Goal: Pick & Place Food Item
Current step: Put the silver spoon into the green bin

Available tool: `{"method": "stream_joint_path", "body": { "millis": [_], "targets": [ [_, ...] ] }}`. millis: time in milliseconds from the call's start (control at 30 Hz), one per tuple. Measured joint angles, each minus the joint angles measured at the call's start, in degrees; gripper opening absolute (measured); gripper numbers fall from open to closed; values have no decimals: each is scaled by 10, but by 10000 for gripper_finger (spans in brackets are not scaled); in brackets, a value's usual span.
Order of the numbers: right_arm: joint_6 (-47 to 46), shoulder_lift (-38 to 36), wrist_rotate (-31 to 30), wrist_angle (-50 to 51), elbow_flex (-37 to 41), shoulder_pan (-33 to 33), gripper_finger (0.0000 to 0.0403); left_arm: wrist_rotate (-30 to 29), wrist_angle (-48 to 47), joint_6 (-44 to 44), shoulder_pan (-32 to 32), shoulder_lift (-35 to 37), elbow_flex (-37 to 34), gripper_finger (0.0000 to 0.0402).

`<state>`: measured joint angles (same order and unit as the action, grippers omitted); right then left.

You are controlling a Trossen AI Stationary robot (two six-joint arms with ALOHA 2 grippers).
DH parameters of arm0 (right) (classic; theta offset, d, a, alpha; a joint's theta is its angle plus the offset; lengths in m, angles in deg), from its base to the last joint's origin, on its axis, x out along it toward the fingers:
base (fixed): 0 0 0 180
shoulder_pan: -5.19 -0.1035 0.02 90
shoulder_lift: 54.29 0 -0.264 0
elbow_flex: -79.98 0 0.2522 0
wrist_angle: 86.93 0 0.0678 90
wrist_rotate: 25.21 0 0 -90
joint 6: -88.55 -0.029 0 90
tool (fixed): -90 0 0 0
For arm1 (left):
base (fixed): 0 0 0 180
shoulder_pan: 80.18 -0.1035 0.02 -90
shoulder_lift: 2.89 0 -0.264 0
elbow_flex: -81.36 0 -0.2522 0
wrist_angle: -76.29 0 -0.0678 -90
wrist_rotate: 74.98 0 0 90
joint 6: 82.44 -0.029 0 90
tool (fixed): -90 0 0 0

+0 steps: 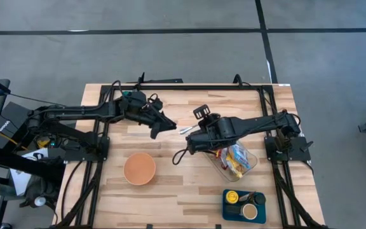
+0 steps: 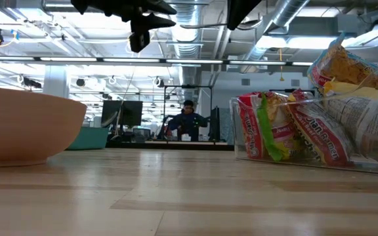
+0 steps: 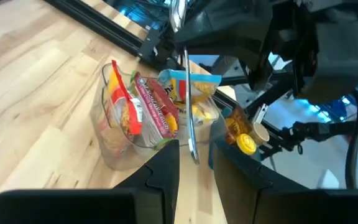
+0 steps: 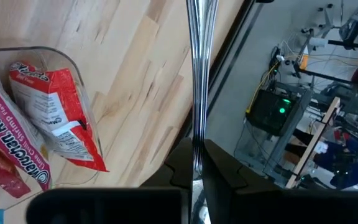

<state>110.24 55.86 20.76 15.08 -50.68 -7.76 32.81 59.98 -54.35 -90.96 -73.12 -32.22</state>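
Food packets point(image 1: 234, 158) are held by neither arm: the right end effector point(image 4: 196, 149) is clamped shut on a thin metal utensil point(image 4: 197, 74), whose far end is straddled by the narrowly parted fingers of the left end effector point(image 3: 196, 155) above mid-worktop point(image 1: 170, 191). A handover of the utensil is judged to be in hand. The packets are left in the clear container point(image 1: 250, 166), just beside the right arm, with the bowl point(image 1: 139, 168) well apart. Next, a firm left closure is called for before any release.

Pale matt wood table point(image 1: 189, 191) — clear plastic tub point(image 3: 114, 146), glossy noodle packets point(image 3: 154, 109)
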Motion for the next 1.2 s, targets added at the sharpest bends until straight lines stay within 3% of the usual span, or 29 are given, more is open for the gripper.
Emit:
{"method": "stream_joint_path", "body": {
  "millis": [367, 633, 1200],
  "targets": [
    [-33, 0, -28, -29, 0, 5, 13, -20, 6, 9, 0, 0, 0, 90],
    [34, 0, -45, -78, 0, 8, 13, -44, 14, 27, 0, 0, 0, 90],
    [38, 0, -75, -100, 0, 11, 13, -43, 13, 39, 0, 0, 0, 90]
  ]
}}
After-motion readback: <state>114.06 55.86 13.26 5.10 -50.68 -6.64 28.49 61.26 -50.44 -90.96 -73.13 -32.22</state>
